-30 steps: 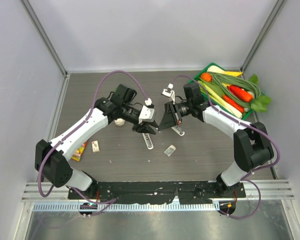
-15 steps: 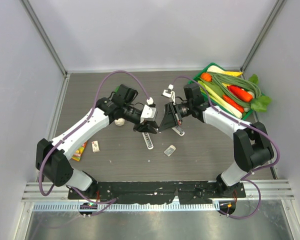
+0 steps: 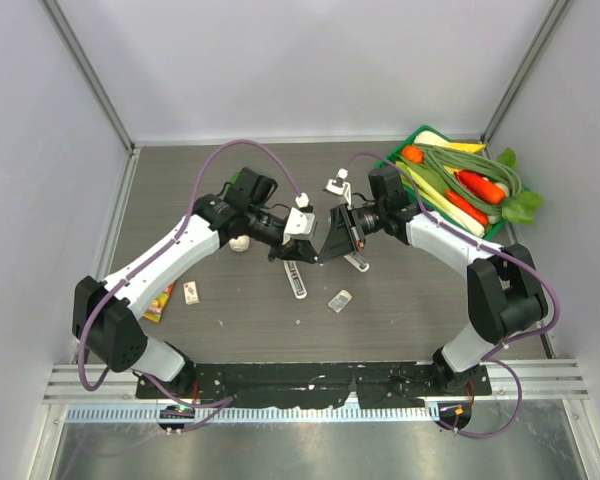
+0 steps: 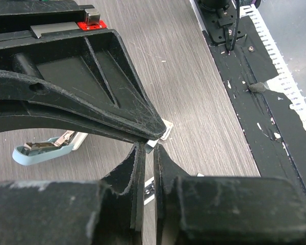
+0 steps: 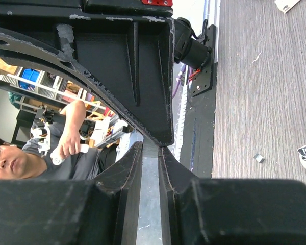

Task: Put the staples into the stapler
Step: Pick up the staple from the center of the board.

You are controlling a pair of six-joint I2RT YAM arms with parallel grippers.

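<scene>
Apparently a hand-over of staples is under way. My arms bow inward until my left gripper (image 4: 149, 148) and right gripper (image 5: 150, 148) meet tip to tip, each with fingers nearly pressed together, though I cannot tell what either pinches. Next comes a finely aimed descent to the stapler (image 3: 298, 284), which lies on the table (image 3: 410, 300) just below my left gripper.

Green tray (image 3: 417, 132) is the loud bit: orange-red carrots (image 3: 477, 184), green beans (image 3: 470, 165) and pale yellow sticks (image 3: 435, 182) in it. The table (image 3: 400, 305) under it is grey-brown woodgrain. Well left of the tray, the stapler (image 3: 298, 283) is white and the staples (image 3: 340, 300) box is whitish. There's a pale blue bar (image 4: 28, 152) with silvery metal too. Way further left of the tray, a yellow-orange packet (image 3: 160, 300). Left arm (image 3: 165, 260) and right arm (image 3: 442, 238) are white with black joints and purple cables (image 3: 242, 145).
</scene>
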